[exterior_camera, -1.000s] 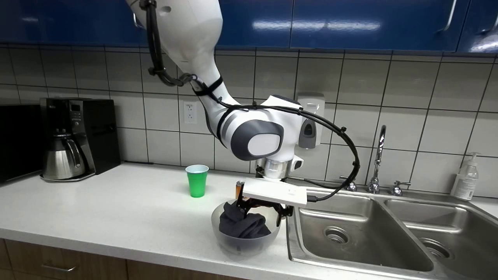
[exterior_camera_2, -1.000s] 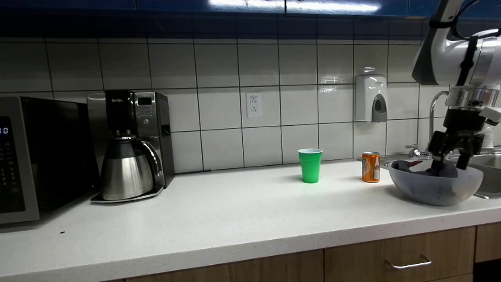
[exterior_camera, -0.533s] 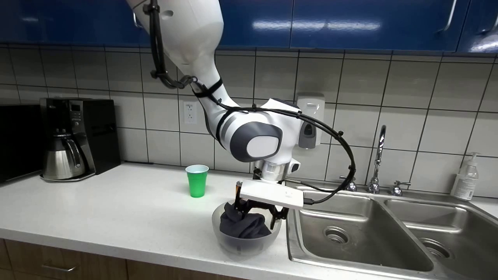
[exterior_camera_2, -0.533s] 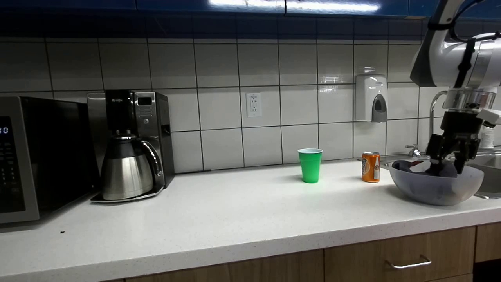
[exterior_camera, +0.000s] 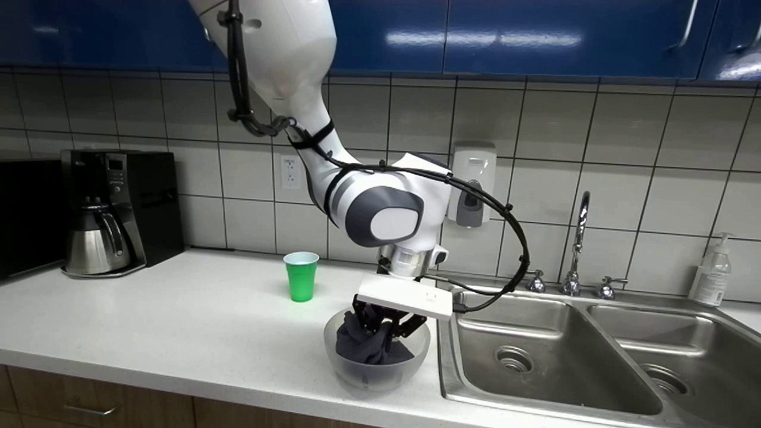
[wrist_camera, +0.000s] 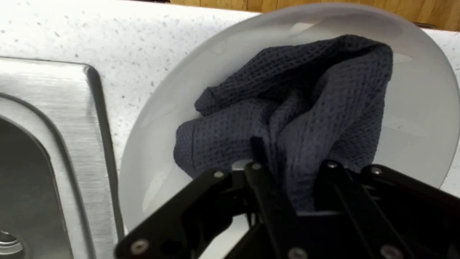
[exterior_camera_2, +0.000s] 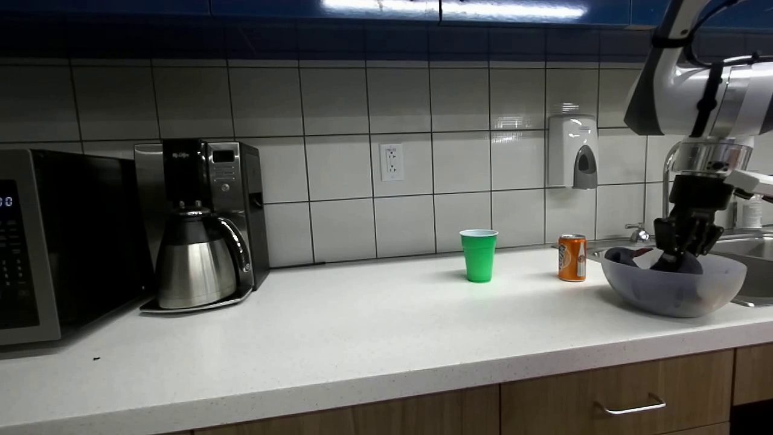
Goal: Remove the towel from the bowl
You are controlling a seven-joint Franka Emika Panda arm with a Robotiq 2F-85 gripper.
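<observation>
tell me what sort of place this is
Most likely a kitchen or break room: a sink is set into the counter, and a coffee maker and a microwave stand side by side on that counter.

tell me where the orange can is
In an exterior view, the orange can stands on the counter toward the picture's right, between the green cup on its left and the bowl on its right.

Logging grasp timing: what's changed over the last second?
The gripper closed on a fold of the towel and shifted slightly left in both exterior views. Unchanged: towel still inside the bowl; bowl, green cup and orange can stayed put.
</observation>
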